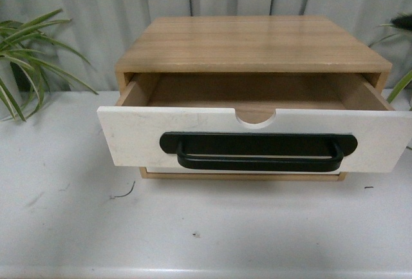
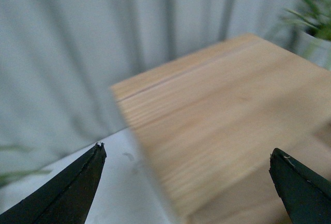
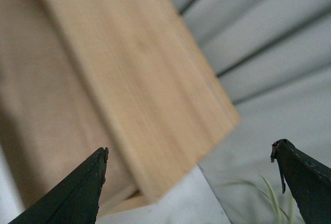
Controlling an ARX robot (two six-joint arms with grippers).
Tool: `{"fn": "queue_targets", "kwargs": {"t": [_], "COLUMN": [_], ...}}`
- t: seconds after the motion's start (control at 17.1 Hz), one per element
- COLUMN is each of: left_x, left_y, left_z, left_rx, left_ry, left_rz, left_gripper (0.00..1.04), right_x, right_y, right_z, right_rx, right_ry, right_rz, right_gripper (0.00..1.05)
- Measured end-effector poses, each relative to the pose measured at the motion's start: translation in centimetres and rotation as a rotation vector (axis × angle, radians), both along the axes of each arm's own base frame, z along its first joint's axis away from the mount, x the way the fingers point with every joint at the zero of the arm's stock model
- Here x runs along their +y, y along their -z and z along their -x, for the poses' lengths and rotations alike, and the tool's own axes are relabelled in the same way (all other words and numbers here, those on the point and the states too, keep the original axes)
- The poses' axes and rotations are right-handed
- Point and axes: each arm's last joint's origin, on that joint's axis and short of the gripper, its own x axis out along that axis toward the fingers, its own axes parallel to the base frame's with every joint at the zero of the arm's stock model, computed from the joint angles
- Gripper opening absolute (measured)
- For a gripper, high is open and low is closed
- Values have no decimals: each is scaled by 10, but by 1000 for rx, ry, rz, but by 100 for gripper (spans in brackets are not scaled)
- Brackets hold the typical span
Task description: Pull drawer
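Drawer: the drawer (image 1: 257, 138) stands part way out of the wooden cabinet (image 1: 251, 44), its white front well forward of the cabinet's face and tilted slightly in the front view.
Inside: the wood floor and both light wood sides of the drawer show behind the front; nothing is seen lying in it.
Handle: the long black bar handle (image 1: 257, 153) runs across the middle of the front, below the half-round notch (image 1: 256, 116); nothing touches it.
Setting: the cabinet sits on the white table (image 1: 193, 227), with a plant (image 1: 26, 60) to one side and a grey pleated backdrop (image 1: 96, 2) behind.
Left jaws: spread wide and holding nothing; the dark fingertips (image 2: 77, 188) frame the cabinet's top from above, apart from it.
Right jaws: also spread wide and empty; the fingertips (image 3: 77, 188) look onto a blurred corner of the cabinet.
Arms: only a bit of the right one shows at the upper right edge of the front view, so both sit clear of the drawer front.
Progress: the pull looks largely or wholly done, judging by the open gap.
Left to do: at most a further pull, if full extension is wanted; how much travel remains cannot be told.
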Motion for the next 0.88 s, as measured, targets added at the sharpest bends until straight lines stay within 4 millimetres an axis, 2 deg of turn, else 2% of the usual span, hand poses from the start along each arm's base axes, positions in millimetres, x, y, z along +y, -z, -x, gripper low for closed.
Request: {"fn": "queue_targets", "kwargs": {"t": [0.06, 0.18, 0.29, 0.41, 0.53, 0.58, 0.64, 0.7, 0.82, 0.88], "left_x": [22, 58, 81, 86, 89, 86, 76, 68, 64, 59], "left_y": [2, 20, 32, 29, 21, 23, 33, 46, 53, 67], "left_z": [2, 19, 41, 62, 81, 97, 111, 120, 123, 129], "left_rx": [1, 60, 61, 16, -71, -178, -209, -210, -200, -177], "left_ry": [-162, -393, -531, -577, -598, -502, -449, -421, -411, -406], "left_rz": [69, 152, 200, 202, 188, 177, 166, 163, 163, 163], "left_gripper": [98, 98, 98, 98, 96, 84, 73, 62, 57, 46], "right_x": [-10, -37, -59, -63, -61, -62, -62, -54, -49, -40], "right_y": [-8, -18, -19, -19, -18, -19, -16, -4, 1, 10], "right_z": [-3, -3, 11, 28, 37, 42, 52, 74, 84, 103], "right_rx": [-36, -20, 30, 59, 59, 19, -13, 3, 8, 18], "right_ry": [130, 398, 600, 644, 651, 636, 630, 626, 630, 640], "right_rz": [-85, -311, -631, -833, -892, -899, -885, -865, -860, -850], "right_gripper": [98, 98, 98, 98, 98, 95, 86, 73, 67, 56]}}
